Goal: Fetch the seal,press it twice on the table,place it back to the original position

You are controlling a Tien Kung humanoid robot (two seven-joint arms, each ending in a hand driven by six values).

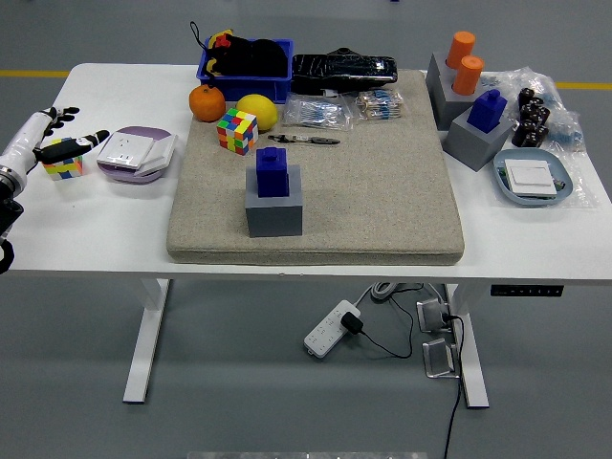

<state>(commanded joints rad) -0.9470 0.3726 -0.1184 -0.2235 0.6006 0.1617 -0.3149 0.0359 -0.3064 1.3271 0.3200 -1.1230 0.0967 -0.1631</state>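
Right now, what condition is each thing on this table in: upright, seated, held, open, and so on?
blue seal: upright, seated in its grey block on the mat, untouched
second blue seal: upright in a grey block at the right
orange cylinders: standing in a grey holder
blue bin: filled with dark items
left hand: fingers spread, holding nothing, above a small colourful cube

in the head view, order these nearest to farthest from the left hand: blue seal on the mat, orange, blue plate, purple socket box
From the left hand:
1. purple socket box, just right of it
2. orange, back left of the mat
3. blue seal, on its grey block mid-mat
4. blue plate, far right
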